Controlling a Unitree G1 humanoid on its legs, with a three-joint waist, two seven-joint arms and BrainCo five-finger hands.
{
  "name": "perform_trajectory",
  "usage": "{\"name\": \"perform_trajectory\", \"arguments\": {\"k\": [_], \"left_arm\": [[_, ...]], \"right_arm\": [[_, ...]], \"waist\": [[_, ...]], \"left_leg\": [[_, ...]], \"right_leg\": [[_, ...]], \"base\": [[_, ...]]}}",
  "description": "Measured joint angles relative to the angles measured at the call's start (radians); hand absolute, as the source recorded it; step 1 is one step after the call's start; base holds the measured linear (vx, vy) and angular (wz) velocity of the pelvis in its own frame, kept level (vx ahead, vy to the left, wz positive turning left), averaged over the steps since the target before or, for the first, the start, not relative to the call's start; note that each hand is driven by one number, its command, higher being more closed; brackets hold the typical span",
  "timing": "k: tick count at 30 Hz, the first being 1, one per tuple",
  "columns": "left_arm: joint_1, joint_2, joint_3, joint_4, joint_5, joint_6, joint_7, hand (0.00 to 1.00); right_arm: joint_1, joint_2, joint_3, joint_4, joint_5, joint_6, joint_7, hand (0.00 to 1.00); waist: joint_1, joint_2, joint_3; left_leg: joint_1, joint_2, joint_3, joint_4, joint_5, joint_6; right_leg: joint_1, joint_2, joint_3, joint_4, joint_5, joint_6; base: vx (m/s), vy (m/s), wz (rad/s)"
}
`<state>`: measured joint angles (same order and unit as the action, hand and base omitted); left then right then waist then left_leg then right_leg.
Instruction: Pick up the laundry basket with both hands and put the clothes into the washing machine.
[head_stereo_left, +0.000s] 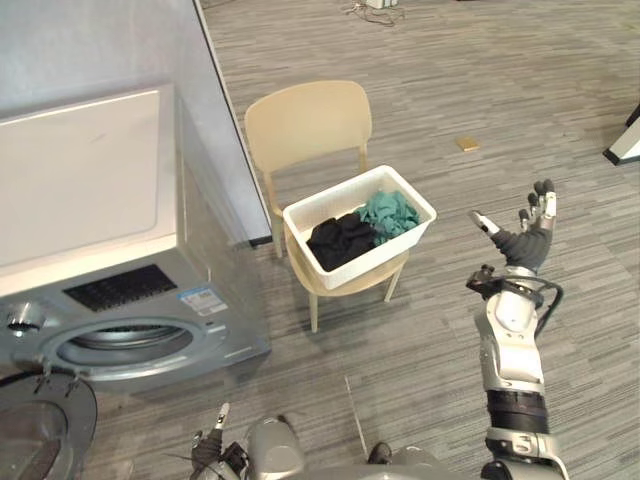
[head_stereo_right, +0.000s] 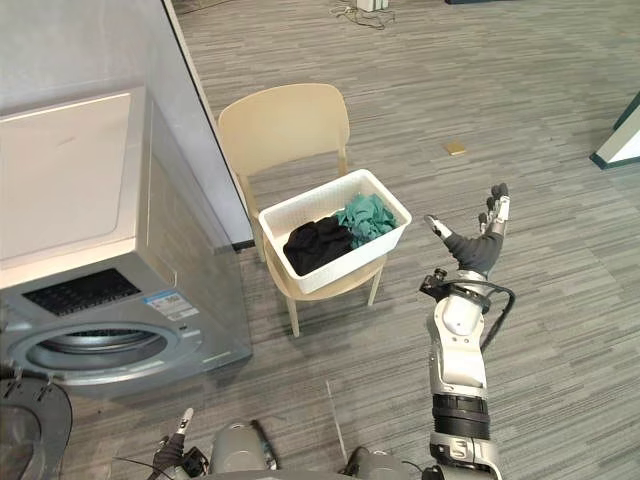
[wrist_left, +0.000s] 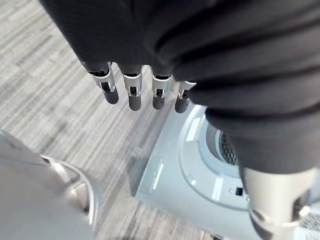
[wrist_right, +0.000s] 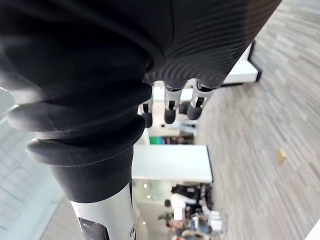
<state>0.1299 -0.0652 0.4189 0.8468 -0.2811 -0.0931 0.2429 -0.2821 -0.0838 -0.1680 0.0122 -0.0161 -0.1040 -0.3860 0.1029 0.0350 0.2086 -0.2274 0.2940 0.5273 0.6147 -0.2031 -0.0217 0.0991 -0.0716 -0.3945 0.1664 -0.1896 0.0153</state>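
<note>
While the white laundry basket sits on the seat of a cream chair, holding black clothes and teal clothes, neither hand touches it. The right hand is raised well to the basket's right, fingers spread and straight, holding nothing. The left hand hangs low near the washing machine, its fingers straight and loose, also empty. The machine stands left of the chair, its round door swung open.

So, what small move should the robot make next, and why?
Probably bring the right hand down to the rim of the laundry basket: it is open, raised and apart from the basket, which sits untouched on the chair. The left hand hangs low, open.
</note>
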Motion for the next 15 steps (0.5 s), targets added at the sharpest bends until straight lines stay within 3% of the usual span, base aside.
{"name": "perform_trajectory", "arguments": {"k": [1, 2, 3, 4, 6, 7, 8, 9, 10, 12, 14, 15], "left_arm": [[-0.007, 0.0, -0.013, -0.004, 0.007, 0.0, -0.002, 0.0], [-0.02, 0.004, -0.025, -0.003, 0.015, 0.0, -0.003, 0.0], [-0.029, 0.009, -0.025, -0.003, 0.016, 0.0, -0.003, 0.0], [-0.043, 0.013, -0.025, -0.003, 0.017, 0.0, -0.005, 0.0], [-0.047, 0.014, -0.036, 0.007, 0.018, 0.006, -0.014, 0.0], [-0.047, 0.025, -0.041, 0.014, 0.022, 0.019, -0.024, 0.0], [-0.049, 0.052, -0.064, 0.027, 0.045, 0.032, -0.025, 0.0], [-0.048, 0.063, -0.07, 0.03, 0.061, 0.039, -0.026, 0.0], [-0.048, 0.074, -0.073, 0.029, 0.081, 0.043, -0.021, 0.0], [-0.065, 0.105, -0.084, 0.029, 0.088, 0.044, -0.017, 0.0], [-0.1, 0.113, -0.103, 0.028, 0.088, 0.04, -0.018, 0.0], [-0.13, 0.116, -0.116, 0.028, 0.096, 0.038, -0.02, 0.0]], "right_arm": [[-0.066, -0.003, 0.038, 0.04, -0.007, 0.0, 0.0, 0.0], [-0.113, -0.001, 0.075, 0.068, -0.013, 0.0, 0.001, 0.0], [-0.119, 0.007, 0.094, 0.07, -0.015, 0.002, 0.001, 0.0], [-0.122, 0.015, 0.12, 0.069, -0.025, 0.002, 0.015, 0.0], [-0.121, 0.034, 0.171, 0.069, -0.04, 0.005, 0.044, 0.0], [-0.119, 0.05, 0.199, 0.066, -0.057, 0.005, 0.065, 0.0], [-0.11, 0.059, 0.222, 0.054, -0.074, 0.005, 0.085, 0.0], [-0.106, 0.06, 0.234, 0.047, -0.077, 0.005, 0.095, 0.0], [-0.103, 0.058, 0.256, 0.039, -0.087, 0.003, 0.114, 0.0], [-0.1, 0.047, 0.279, 0.039, -0.105, 0.0, 0.147, 0.0], [-0.098, 0.017, 0.286, 0.039, -0.114, 0.0, 0.166, 0.0], [-0.079, -0.014, 0.287, 0.041, -0.126, 0.006, 0.186, 0.0]], "waist": [[0.012, 0.002, -0.002], [0.031, 0.0, -0.003], [0.041, -0.014, -0.004], [0.045, -0.029, -0.005], [0.048, -0.031, -0.003], [0.045, -0.032, -0.002], [0.043, -0.041, -0.005], [0.04, -0.044, -0.007], [0.03, -0.051, -0.011], [0.012, -0.081, -0.028], [0.009, -0.079, -0.027], [0.01, -0.077, -0.026]], "left_leg": [[-0.023, -0.04, -0.022, -0.068, 0.002, 0.001], [0.003, -0.064, -0.031, -0.124, -0.014, 0.067], [0.007, -0.072, -0.033, -0.124, -0.014, 0.067], [0.023, -0.09, -0.05, -0.109, -0.03, 0.093], [0.067, -0.093, -0.063, -0.1, -0.049, 0.117], [0.111, -0.09, -0.071, -0.115, -0.062, 0.109], [0.151, -0.092, -0.074, -0.136, -0.065, 0.107], [0.169, -0.095, -0.079, -0.152, -0.065, 0.107], [0.201, -0.11, -0.093, -0.188, -0.064, 0.106], [0.209, -0.137, -0.15, -0.232, -0.057, 0.094], [0.185, -0.14, -0.213, -0.232, -0.064, 0.077], [0.162, -0.142, -0.276, -0.232, -0.057, 0.064]], "right_leg": [[0.011, 0.004, 0.017, -0.023, 0.011, 0.019], [0.027, 0.013, 0.044, -0.044, 0.019, 0.032], [0.042, 0.013, 0.044, -0.064, 0.027, 0.041], [0.07, -0.002, 0.036, -0.064, 0.033, 0.05], [0.074, -0.021, 0.034, 0.058, 0.024, 0.064], [0.028, -0.044, 0.044, 0.226, 0.023, 0.08], [-0.023, -0.078, 0.059, 0.41, 0.012, 0.127], [-0.049, -0.093, 0.056, 0.478, 0.0, 0.134], [-0.09, -0.13, 0.033, 0.553, -0.017, 0.107], [-0.136, -0.177, 0.009, 0.498, -0.042, 0.057], [-0.17, -0.181, 0.035, 0.405, -0.045, 0.049], [-0.199, -0.174, 0.115, 0.315, -0.043, 0.047]], "base": [[0.29, 0.203, -0.54], [0.26, 0.166, -0.37], [0.27, 0.171, -0.02], [0.29, 0.185, 0.42], [0.3, 0.251, 0.38], [0.23, 0.202, 0.29], [0.22, 0.155, 0.3], [0.19, 0.052, 0.38], [0.19, -0.016, 0.43], [0.19, -0.055, 0.67], [0.13, -0.131, 0.91], [0.15, -0.203, 1.11]]}}
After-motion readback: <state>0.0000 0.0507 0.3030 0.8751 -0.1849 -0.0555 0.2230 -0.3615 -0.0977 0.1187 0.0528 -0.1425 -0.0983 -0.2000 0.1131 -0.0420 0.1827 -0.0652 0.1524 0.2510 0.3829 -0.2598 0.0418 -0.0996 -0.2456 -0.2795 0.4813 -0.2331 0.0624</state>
